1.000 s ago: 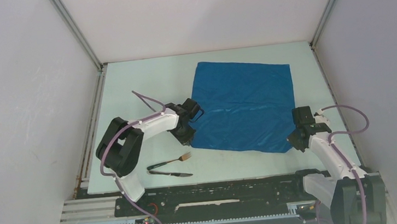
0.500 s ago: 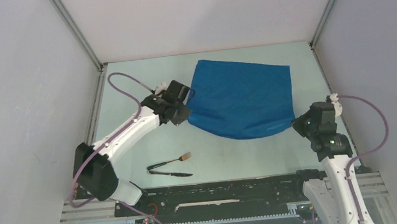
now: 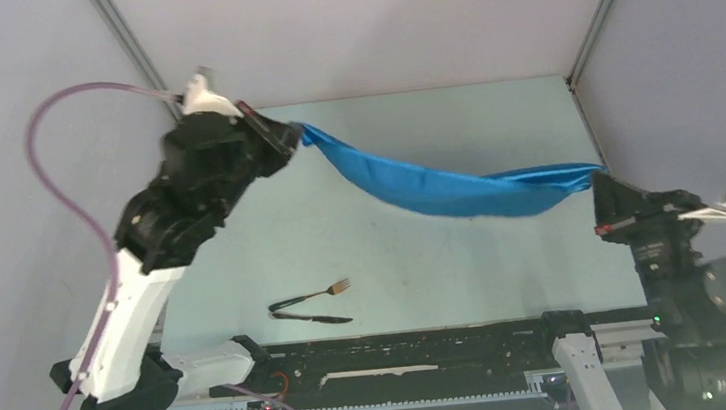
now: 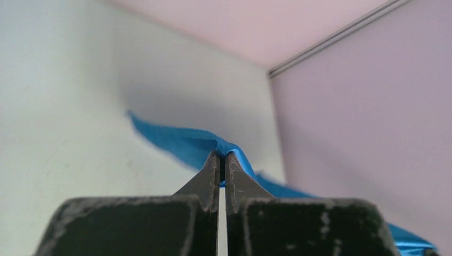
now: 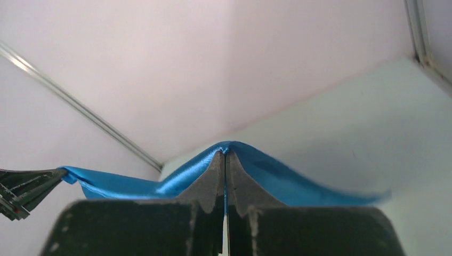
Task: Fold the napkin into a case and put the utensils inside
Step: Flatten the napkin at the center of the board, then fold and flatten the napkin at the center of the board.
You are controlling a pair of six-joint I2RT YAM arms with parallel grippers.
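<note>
1. left gripper (image 3: pixel 290 137) is pinched tight on one corner of the napkin (image 3: pixel 443 189). right gripper (image 3: pixel 601 184) is clamped on the opposite corner. Cloth sags in the air between them.
2. napkin hangs off the table (image 3: pixel 242 237), beyond the fork (image 3: pixel 325 291) and knife (image 3: pixel 318 319), well apart from both.
3. My call: spread the corners to take out the sag, level both ends, then lay the fold down beyond the fork with edges matched.

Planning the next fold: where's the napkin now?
In the top view, the napkin hangs above the table, stretched between the left tool at far left and the right tool at right, beyond the fork.
</note>
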